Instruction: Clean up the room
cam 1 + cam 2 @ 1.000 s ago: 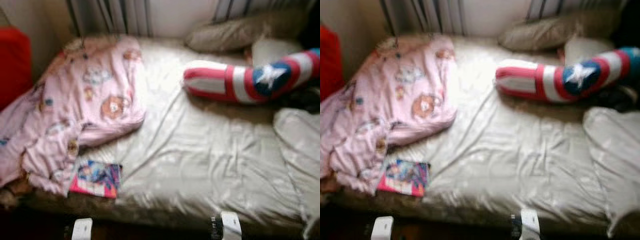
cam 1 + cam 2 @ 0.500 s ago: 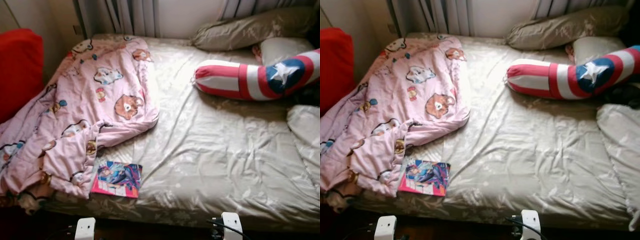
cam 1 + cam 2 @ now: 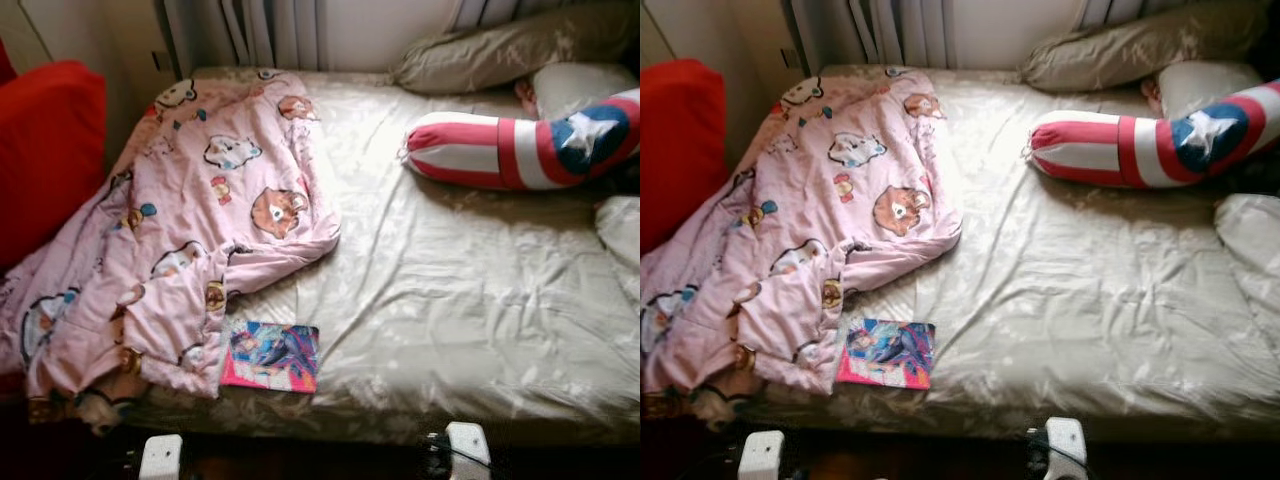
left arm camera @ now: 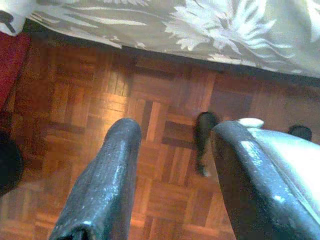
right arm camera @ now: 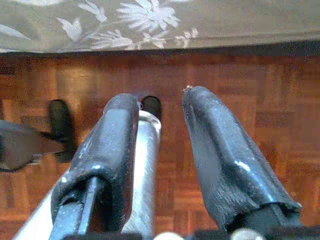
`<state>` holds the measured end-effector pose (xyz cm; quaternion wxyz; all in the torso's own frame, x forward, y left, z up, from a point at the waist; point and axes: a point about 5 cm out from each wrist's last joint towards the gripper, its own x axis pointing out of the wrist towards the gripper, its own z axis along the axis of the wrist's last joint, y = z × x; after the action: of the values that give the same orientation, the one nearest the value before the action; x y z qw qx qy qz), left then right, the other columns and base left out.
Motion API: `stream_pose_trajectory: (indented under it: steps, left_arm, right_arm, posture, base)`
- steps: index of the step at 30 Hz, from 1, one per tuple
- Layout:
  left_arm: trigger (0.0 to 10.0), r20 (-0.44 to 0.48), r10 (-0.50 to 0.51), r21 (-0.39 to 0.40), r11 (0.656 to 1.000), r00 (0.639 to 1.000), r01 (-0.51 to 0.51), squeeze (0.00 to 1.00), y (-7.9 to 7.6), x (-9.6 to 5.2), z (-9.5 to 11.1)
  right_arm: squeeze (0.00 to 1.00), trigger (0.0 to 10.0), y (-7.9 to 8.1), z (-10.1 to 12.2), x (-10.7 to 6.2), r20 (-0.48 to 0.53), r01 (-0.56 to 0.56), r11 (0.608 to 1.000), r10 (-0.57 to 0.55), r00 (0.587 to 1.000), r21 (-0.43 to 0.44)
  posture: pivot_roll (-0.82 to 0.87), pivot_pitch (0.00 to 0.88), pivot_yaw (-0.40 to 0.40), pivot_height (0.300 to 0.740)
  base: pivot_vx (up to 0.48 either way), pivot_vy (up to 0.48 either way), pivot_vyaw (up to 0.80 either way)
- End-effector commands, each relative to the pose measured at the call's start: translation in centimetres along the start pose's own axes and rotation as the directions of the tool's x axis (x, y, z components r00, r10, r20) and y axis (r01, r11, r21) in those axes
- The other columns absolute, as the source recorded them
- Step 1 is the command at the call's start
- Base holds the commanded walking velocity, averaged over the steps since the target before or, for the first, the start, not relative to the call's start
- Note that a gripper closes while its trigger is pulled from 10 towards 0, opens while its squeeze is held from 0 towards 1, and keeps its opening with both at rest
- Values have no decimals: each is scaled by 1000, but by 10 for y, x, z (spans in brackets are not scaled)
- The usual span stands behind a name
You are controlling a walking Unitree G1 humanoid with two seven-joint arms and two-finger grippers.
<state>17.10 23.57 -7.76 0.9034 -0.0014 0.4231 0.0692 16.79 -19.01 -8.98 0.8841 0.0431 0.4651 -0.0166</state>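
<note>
Pink blanket [image 3: 810, 230] and book [image 3: 887, 353] on bed [image 3: 1090, 300].

Bed [image 3: 440, 300] has a rumpled pink cartoon blanket [image 3: 190, 230], a colorful book [image 3: 271, 356] touching its edge, a striped star pillow [image 3: 510, 150], and beige pillows [image 3: 500, 50].

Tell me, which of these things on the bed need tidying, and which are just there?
To tidy: pink blanket, crumpled and hanging off the bed; book near the bed's edge.

Just there: striped pillow, beige pillows, red cushion, curtains.
</note>
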Motion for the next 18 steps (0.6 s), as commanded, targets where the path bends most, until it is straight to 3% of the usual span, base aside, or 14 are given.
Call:
stream_pose_trajectory:
  steps: [1, 9, 18]
  left_arm:
    - [10000, -28, 8, -9, 1000, 1000, -8, 0, 3, -3, -9]
    - [10000, -29, -2, -11, 1000, 1000, 2, 0, -8, 0, -6]
    - [10000, -33, -3, -10, 1000, 999, 3, 0, -9, 0, -7]
  right_arm:
    - [0, 10000, 4, -2, 0, -7, -10, 1000, 10, 1000, 14]
    - [0, 10000, 4, -2, 0, -6, -14, 1000, 14, 1000, 13]
    - [0, 10000, 4, -2, 0, -7, -14, 1000, 14, 1000, 12]
  posture:
    - [54, 161, -19, 740]
    - [55, 160, -21, 740]
    - [55, 160, -21, 740]
  base:
    - [0, 326, 0]
    - [0, 323, 0]
    - [0, 326, 0]
